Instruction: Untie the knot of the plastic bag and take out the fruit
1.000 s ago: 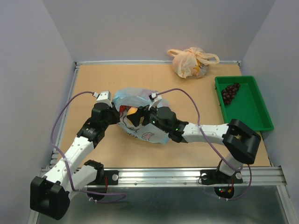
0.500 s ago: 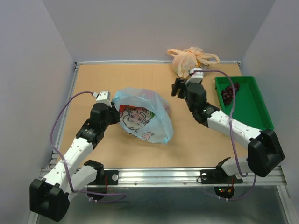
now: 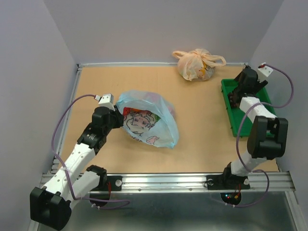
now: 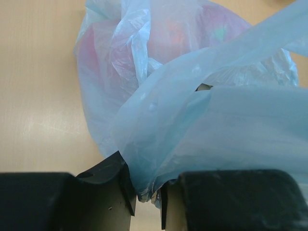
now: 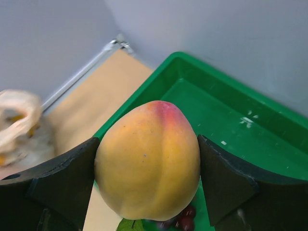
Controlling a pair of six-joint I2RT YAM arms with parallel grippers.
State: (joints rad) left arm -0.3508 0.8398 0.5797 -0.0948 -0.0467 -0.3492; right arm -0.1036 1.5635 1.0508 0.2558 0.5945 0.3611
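Orange-yellow, blushed red at the tip: grips a peach [image 5: 147, 154] firmly in the right gripper [image 5: 144, 182], above the far left part of the green tray [image 5: 231, 120], with grapes [image 5: 182, 224] glimpsed just beneath. Pinches a fold of the plastic bag [image 4: 216, 120] in the left gripper [image 4: 147, 197], closed on the film at the bag's left edge. Shows more fruit [image 4: 178, 33], reddish through the film, inside the bag at mid-table.

Risks bouncing the peach over the rim if released from height, or squashing the grapes if set straight down. Could also tear the thin film, or drag the whole bag, with a hard pull from the left.

Works on a tan wooden tabletop [image 3: 202, 130], metal-edged, between plain grey walls [image 3: 144, 29]. Has a peach-orange bag [image 3: 195, 65] at the far edge.
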